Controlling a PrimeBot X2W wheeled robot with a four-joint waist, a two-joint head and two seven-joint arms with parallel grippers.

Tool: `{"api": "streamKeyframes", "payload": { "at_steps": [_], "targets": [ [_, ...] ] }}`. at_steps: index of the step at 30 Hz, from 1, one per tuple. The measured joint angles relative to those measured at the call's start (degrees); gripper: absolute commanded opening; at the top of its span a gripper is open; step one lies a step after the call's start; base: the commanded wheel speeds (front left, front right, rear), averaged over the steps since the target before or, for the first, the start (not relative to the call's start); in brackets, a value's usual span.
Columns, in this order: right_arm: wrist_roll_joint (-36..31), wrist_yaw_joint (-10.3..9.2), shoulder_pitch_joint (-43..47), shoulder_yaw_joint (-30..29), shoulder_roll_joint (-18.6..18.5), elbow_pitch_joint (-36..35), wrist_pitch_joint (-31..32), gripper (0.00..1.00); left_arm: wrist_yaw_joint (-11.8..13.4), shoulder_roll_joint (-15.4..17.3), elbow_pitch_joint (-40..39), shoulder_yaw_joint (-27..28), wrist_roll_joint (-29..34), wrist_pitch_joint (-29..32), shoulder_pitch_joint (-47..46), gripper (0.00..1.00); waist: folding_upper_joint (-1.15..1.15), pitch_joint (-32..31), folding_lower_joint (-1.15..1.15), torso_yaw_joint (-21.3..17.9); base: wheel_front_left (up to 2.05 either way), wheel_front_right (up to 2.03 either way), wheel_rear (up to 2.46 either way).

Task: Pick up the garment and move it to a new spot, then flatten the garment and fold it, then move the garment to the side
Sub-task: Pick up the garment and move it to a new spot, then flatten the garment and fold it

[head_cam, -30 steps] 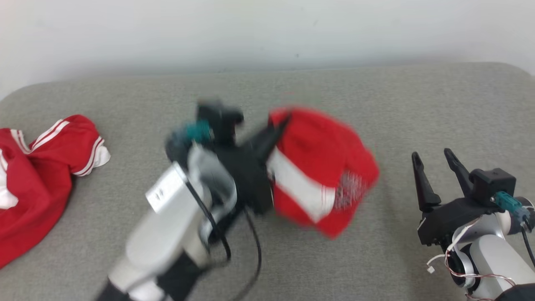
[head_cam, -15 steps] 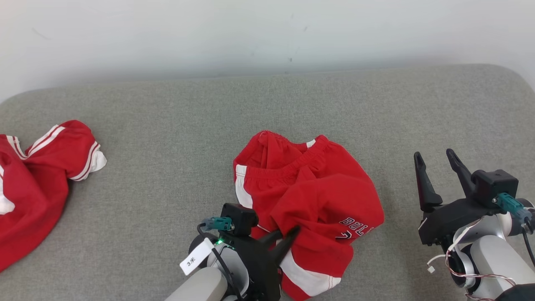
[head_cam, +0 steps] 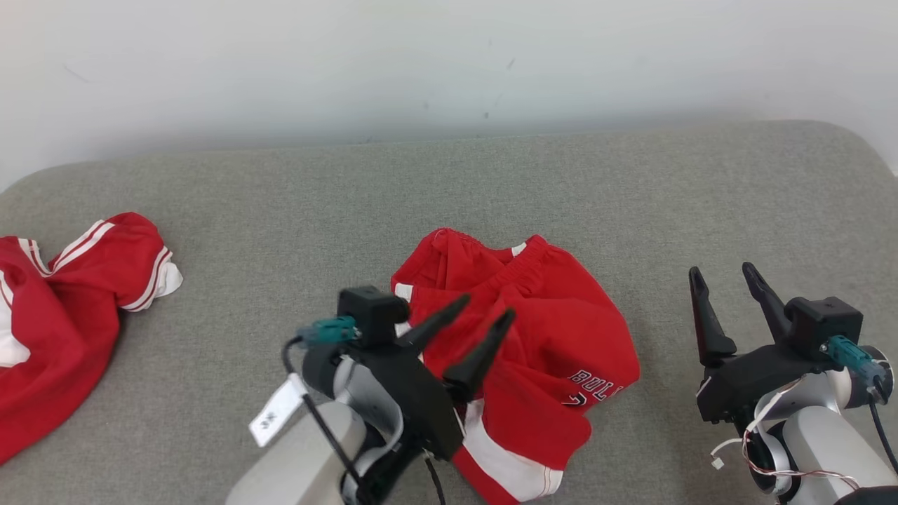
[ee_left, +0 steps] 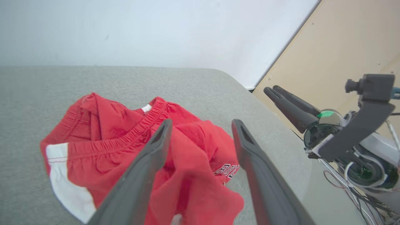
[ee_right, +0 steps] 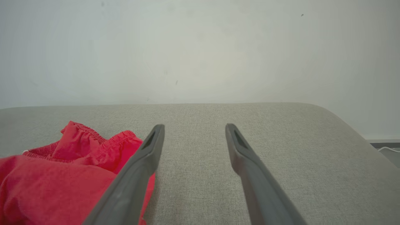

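The garment [head_cam: 554,337] is a pair of red shorts with white side panels and black lettering, lying crumpled on the grey cushioned surface [head_cam: 421,189] near the middle front. My left gripper [head_cam: 487,313] hovers over its left part, open, with nothing between the fingers; the left wrist view has the shorts [ee_left: 109,147] below and between those fingers [ee_left: 156,150]. My right gripper [head_cam: 719,272] stands open to the right of the shorts, apart from them. In the right wrist view the shorts [ee_right: 56,175] lie at the lower left beside the open gripper [ee_right: 193,128].
A second red garment with white stripes [head_cam: 63,308] lies bunched at the far left edge of the surface. A pale wall [head_cam: 449,63] runs behind. The surface's right end curves off near a tan panel [ee_left: 343,47].
My left gripper carried the shorts through the air, set them down at the middle front, then opened and lifted clear. The right gripper has stayed put.
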Motion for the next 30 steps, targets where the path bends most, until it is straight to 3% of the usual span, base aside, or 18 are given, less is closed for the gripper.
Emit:
{"api": "streamKeyframes", "payload": {
  "at_steps": [5,10,30],
  "targets": [
    [0.38,0.00,1.22,-0.15,-0.05,0.04,-0.04,1.00,1.86,2.77,-0.30,0.89,1.87,0.05,-1.09,1.00,0.00,0.20,0.00,-0.50,0.00,0.00,0.00],
    [0.38,0.09,0.78,0.86,0.55,-0.49,0.03,1.00,1.55,9.72,5.13,-2.68,9.22,2.89,-6.15,1.00,0.00,0.76,0.00,-1.62,0.00,0.00,0.00],
    [0.25,0.75,-2.81,1.71,0.14,-1.88,0.75,1.00,-0.87,11.80,21.78,-8.91,13.37,6.54,-15.96,1.00,0.01,5.87,0.01,-9.58,0.00,0.00,0.00]
  ]
}}
